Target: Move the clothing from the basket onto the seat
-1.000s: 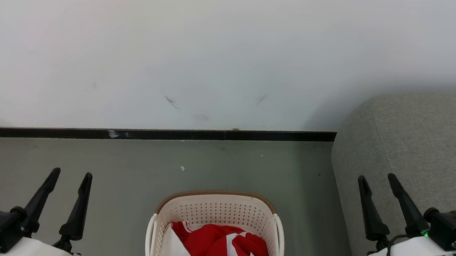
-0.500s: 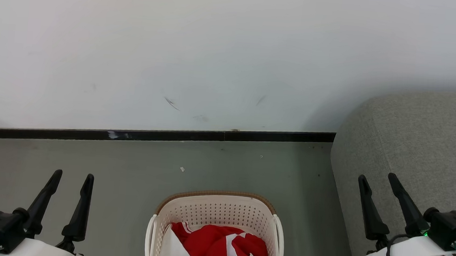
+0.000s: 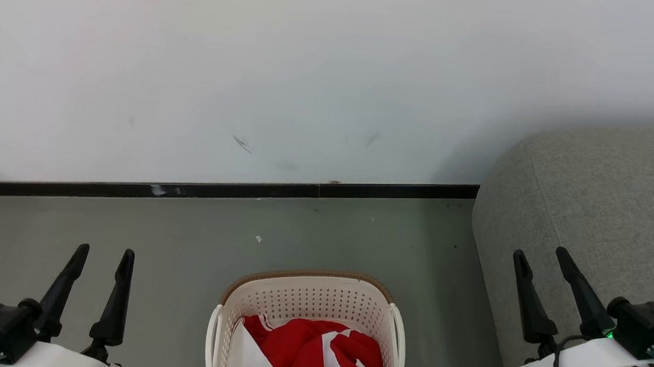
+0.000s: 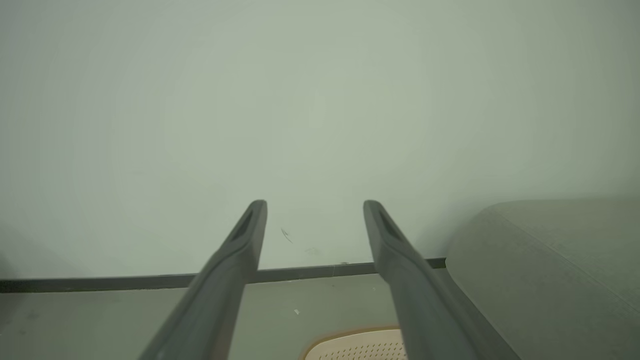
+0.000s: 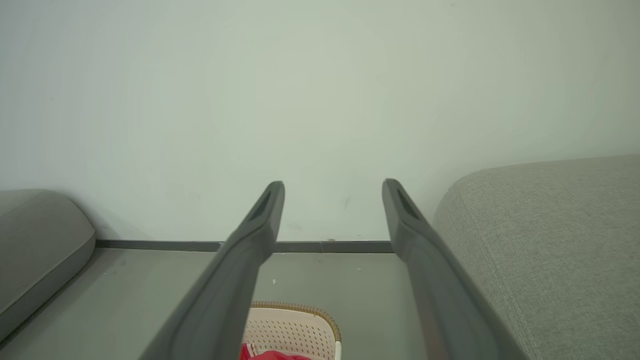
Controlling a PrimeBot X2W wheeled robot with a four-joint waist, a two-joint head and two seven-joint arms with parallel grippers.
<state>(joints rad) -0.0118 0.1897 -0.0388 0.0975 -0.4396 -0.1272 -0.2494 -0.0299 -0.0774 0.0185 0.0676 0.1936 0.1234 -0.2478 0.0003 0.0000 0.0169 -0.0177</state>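
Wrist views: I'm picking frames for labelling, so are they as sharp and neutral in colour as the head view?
Head view: soft, even light, crisp detail, a white wall with a faint shadow beside the sofa. Left wrist view: greenish cast, darker corners, the left fingers soft close to the lens. Right wrist view: same cast, the right fingers soft, the sofa weave fairly sharp.

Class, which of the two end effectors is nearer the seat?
The right end effector, beside the seat; the left end effector hangs over the floor.

Perforated plastic basket [image 3: 309, 301], soft cloth clothing [image 3: 313, 354], woven-textured fabric seat [image 3: 606, 199]
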